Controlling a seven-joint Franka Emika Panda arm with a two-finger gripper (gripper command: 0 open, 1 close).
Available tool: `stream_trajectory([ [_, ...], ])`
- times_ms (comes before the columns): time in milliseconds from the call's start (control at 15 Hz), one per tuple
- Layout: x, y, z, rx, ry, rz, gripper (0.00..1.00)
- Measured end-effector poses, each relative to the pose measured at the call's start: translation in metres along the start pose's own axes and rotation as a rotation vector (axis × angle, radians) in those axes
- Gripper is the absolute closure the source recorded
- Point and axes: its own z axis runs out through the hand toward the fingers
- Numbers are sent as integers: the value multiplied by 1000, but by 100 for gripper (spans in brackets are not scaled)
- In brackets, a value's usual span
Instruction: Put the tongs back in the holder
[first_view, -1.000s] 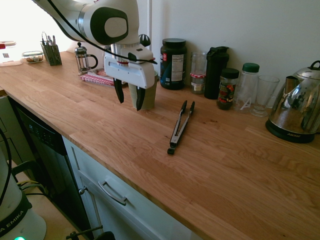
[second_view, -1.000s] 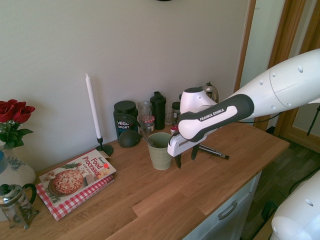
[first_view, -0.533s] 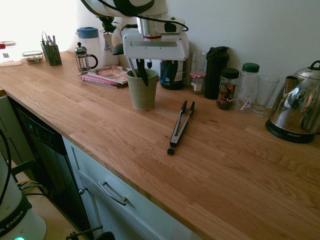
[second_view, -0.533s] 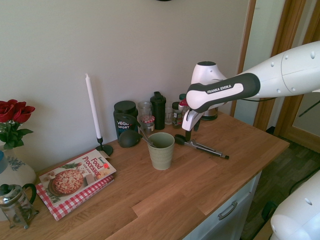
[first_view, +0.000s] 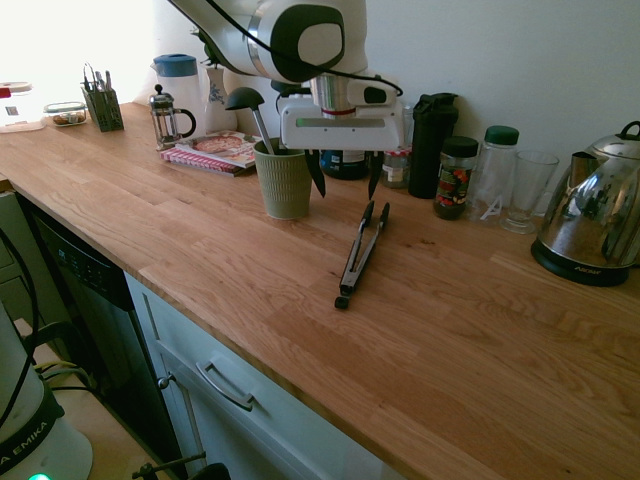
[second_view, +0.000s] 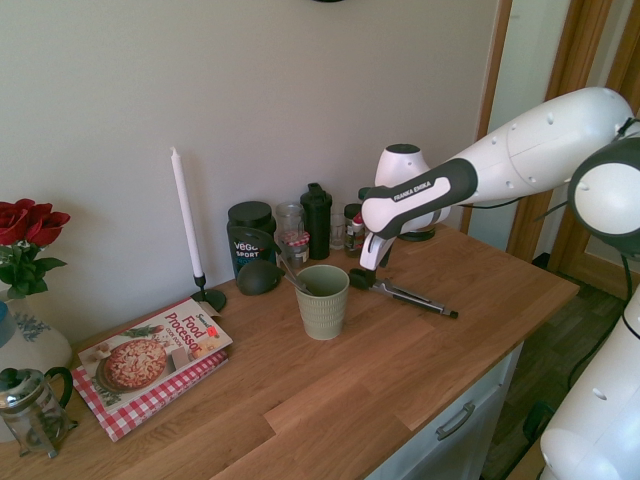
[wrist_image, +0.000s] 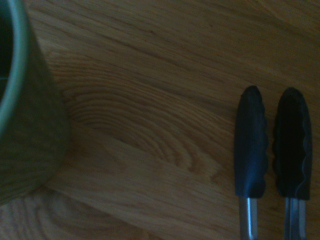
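Note:
The tongs (first_view: 358, 255) lie flat on the wooden counter, arms close together, black tips pointing toward the back wall. In the second exterior view the tongs (second_view: 405, 296) lie to the right of the holder. The holder (first_view: 285, 180), a sage-green ribbed cup (second_view: 322, 300), stands upright to the tongs' left with a black ladle (first_view: 245, 98) in it. My gripper (first_view: 345, 180) hangs open just above the tongs' tip end, beside the holder, holding nothing; it also shows in the second exterior view (second_view: 375, 260). The wrist view shows both black tips (wrist_image: 270, 145) and the holder's wall (wrist_image: 25, 125).
Along the back wall stand a dark tub (first_view: 346, 128), jars and bottles (first_view: 455, 175), a glass (first_view: 527, 190) and a steel kettle (first_view: 595, 225). A cookbook (first_view: 220, 148), French press (first_view: 168, 118) and small dark box holder (first_view: 103, 108) sit left. A candle (second_view: 185, 215) rises behind the cup.
The gripper moved level beside the holder and now hangs to its right above the tongs' tips. Tongs and holder have not moved.

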Motion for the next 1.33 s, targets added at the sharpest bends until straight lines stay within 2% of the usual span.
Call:
stream_trajectory([
  [467,26,-3,26,-13,-31,11,0],
  [1200,21,-19,54,-28,-71,39,0],
  [1267,20,-20,59,-30,-75,41,100],
  [1333,20,-21,63,-31,-78,44,100],
])
